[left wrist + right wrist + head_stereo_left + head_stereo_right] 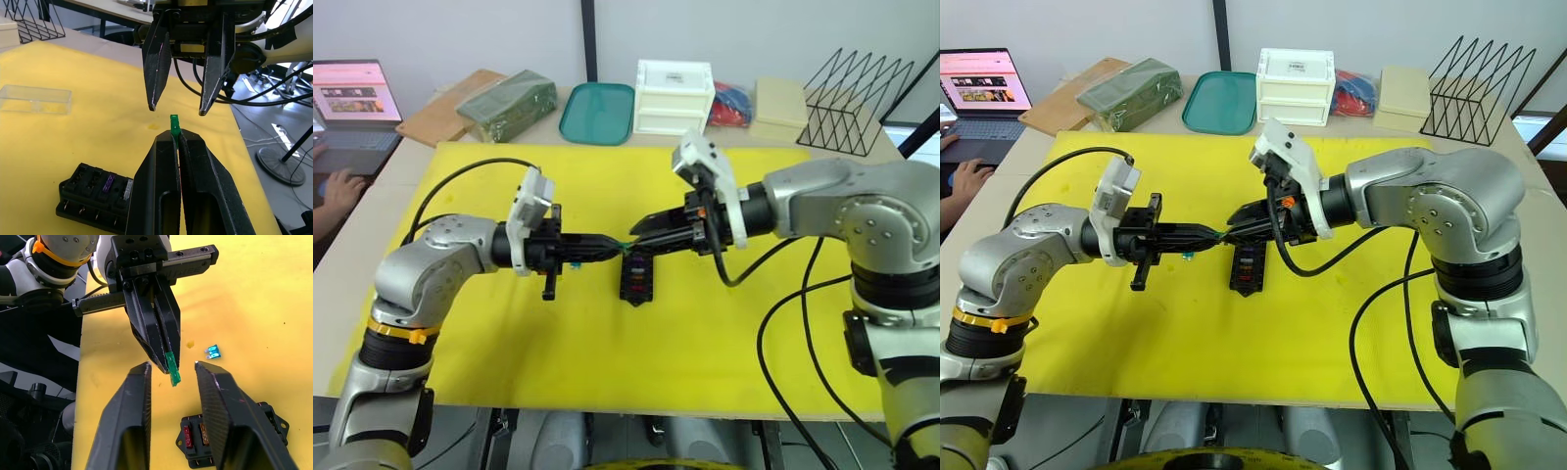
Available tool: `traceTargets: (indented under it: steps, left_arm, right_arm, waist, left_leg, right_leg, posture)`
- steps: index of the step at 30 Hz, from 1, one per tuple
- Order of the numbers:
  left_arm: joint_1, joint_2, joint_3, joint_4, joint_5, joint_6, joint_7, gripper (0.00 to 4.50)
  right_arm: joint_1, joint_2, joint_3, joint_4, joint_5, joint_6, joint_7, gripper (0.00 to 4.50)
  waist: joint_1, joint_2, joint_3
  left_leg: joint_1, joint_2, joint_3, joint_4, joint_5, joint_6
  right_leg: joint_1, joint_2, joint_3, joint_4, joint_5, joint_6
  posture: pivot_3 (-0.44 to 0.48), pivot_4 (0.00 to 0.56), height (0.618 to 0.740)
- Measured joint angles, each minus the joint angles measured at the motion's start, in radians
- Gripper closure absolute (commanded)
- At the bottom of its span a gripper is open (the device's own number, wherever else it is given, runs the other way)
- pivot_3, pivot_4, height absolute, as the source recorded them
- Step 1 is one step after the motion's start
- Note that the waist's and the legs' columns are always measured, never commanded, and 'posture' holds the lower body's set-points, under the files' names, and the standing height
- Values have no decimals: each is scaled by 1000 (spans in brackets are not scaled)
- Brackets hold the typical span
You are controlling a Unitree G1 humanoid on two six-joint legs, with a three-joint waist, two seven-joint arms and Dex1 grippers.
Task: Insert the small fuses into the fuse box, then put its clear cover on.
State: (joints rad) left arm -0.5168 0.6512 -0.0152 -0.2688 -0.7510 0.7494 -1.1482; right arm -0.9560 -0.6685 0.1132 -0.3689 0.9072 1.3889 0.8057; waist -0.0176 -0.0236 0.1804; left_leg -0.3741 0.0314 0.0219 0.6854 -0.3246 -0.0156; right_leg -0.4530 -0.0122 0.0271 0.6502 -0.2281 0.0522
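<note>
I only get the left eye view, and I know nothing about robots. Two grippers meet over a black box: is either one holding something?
Observer: Yes. The left gripper is shut on a green fuse, whose tip sticks out past its fingers.
Operator: Is the other one grabbing the fuse too?
Observer: No. The right gripper is open, with a finger on either side of the fuse, not touching it.
Operator: And where is the lid?
Observer: The clear cover lies on the yellow mat, apart from the box.
</note>
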Motion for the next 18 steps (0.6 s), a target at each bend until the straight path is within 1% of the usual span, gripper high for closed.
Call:
traceTargets:
  steps: [18]
  left_arm:
    - [0, 1, 0, 0, 0, -3, 0, 4500]
  right_arm:
    - [6, 1, 30, 2, 0, -1, -6, 3197]
  waist:
    - [0, 0, 0]
  left_leg:
    - [0, 0, 0, 0, 0, 0]
  right_leg:
    - [0, 0, 0, 0, 0, 0]
  posture:
    - [0, 150, 740]
